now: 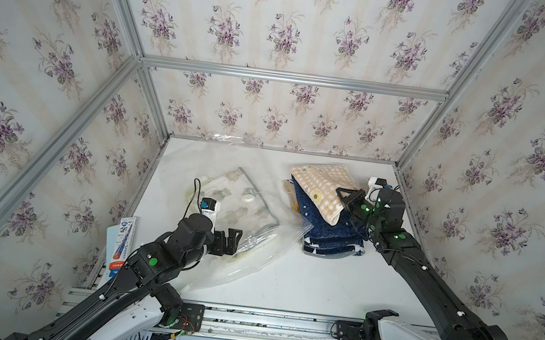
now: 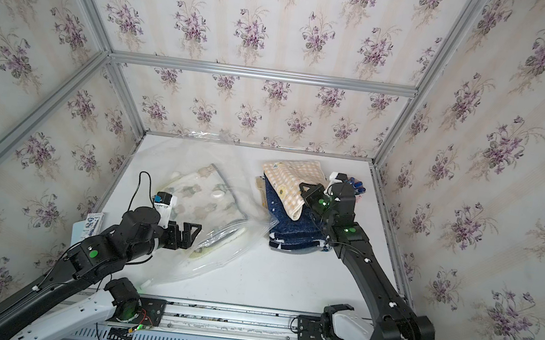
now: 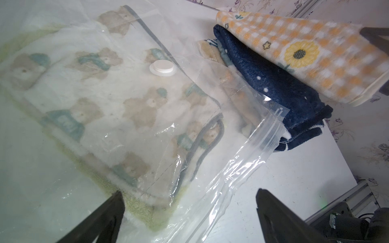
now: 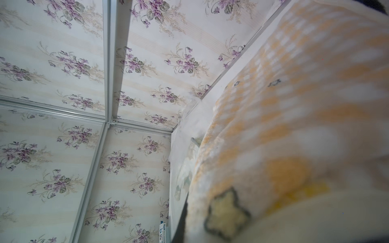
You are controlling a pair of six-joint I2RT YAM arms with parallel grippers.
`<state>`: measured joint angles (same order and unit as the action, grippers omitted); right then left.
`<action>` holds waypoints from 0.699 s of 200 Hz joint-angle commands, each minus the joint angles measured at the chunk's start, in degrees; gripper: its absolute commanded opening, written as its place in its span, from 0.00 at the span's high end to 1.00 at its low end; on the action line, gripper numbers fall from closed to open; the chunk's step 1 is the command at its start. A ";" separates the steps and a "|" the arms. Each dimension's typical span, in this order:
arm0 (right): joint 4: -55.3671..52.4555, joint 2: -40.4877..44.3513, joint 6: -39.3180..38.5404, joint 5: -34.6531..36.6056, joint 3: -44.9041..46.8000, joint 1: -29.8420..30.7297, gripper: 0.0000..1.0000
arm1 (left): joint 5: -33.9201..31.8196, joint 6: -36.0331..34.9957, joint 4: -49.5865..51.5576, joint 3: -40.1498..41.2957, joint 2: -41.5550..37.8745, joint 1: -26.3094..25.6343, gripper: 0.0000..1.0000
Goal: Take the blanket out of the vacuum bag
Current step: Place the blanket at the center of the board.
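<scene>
Left gripper (image 1: 235, 240), fingers spread wide and empty, hovers over the front part of the bag (image 1: 268, 245) — thin, crinkly, slippery film. Inside lies the blanket (image 1: 253, 211): soft, light bear-print fleece, best pinched at its folded edge through the zip mouth (image 3: 255, 147). Right gripper (image 1: 342, 193), closed, seems to pinch a check blanket (image 1: 319, 184) near the right-rear corner.

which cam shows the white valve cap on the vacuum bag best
The left wrist view: the valve cap is large and sharp on the vacuum bag, over the bear-print blanket inside. In both top views it is only a small white oval. The right wrist view does not show it.
</scene>
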<state>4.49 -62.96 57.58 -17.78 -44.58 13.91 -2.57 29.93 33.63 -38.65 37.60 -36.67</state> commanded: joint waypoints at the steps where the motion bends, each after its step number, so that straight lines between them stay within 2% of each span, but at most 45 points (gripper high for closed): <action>1: -4.33 3.32 2.54 1.32 1.29 0.32 0.96 | -0.16 0.05 0.12 -0.72 -0.08 -0.55 0.00; 19: -5.76 6.79 3.85 2.50 5.71 1.28 0.85 | -0.16 0.12 -0.60 -0.38 0.06 -1.04 0.00; 34: -7.41 8.78 3.67 3.75 9.06 1.39 0.64 | 0.06 0.14 -1.08 -0.20 0.64 -1.19 0.00; 47: -11.09 9.58 0.72 4.81 9.59 1.42 0.53 | 0.57 0.09 -1.37 -0.49 1.29 -1.41 0.00; 87: -27.00 13.53 -9.60 11.21 4.82 1.32 0.34 | 0.98 -1.36 -2.15 -1.25 2.21 -2.58 0.01; 115: -36.40 18.20 -13.94 14.01 0.39 1.45 0.33 | -0.40 -3.99 -1.02 -1.51 3.16 -5.54 0.03; 126: -37.77 20.18 -14.91 14.00 -0.52 1.66 0.40 | -2.51 -4.92 0.35 -1.83 4.29 -7.91 0.05; 140: -37.91 20.66 -17.06 14.41 -2.35 3.31 0.53 | -7.32 -5.84 2.92 -3.13 7.02 -11.97 0.06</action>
<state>-28.05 -43.35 46.02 -5.78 -44.64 15.46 -3.42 27.20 33.50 -40.16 41.87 -44.25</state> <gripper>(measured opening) 0.559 0.947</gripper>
